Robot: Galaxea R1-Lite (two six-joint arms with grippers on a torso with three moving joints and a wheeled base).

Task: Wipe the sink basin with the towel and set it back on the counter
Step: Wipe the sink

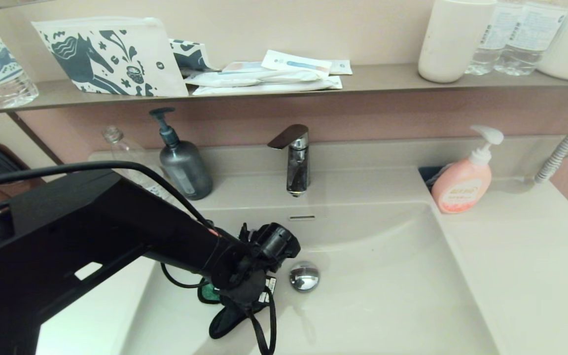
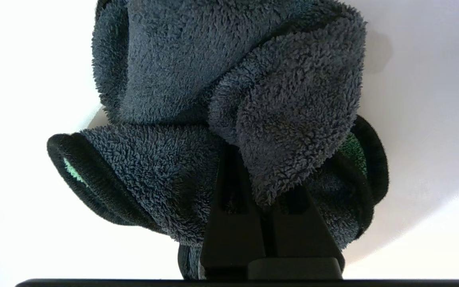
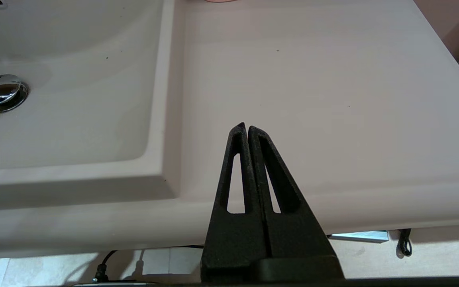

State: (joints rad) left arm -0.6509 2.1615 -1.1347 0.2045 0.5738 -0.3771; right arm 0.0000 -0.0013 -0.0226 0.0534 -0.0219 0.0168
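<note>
My left arm reaches down into the off-white sink basin (image 1: 387, 276), left of the chrome drain plug (image 1: 304, 276). The left gripper (image 2: 259, 187) is shut on the towel (image 2: 229, 91), a bunched charcoal-grey cloth with green showing at its black edging. In the head view only a dark fold and a green patch of the towel (image 1: 225, 320) peek out under the wrist, low over the basin floor. The right gripper (image 3: 247, 128) is shut on nothing, hovering over the front edge of the counter (image 3: 313, 79) to the right of the basin. It is out of the head view.
A chrome tap (image 1: 295, 158) and overflow slot (image 1: 301, 217) sit behind the basin. A dark pump bottle (image 1: 183, 160) stands back left, a pink soap bottle (image 1: 464, 180) back right. The wall shelf (image 1: 372, 79) carries pouches, bottles and a white cup.
</note>
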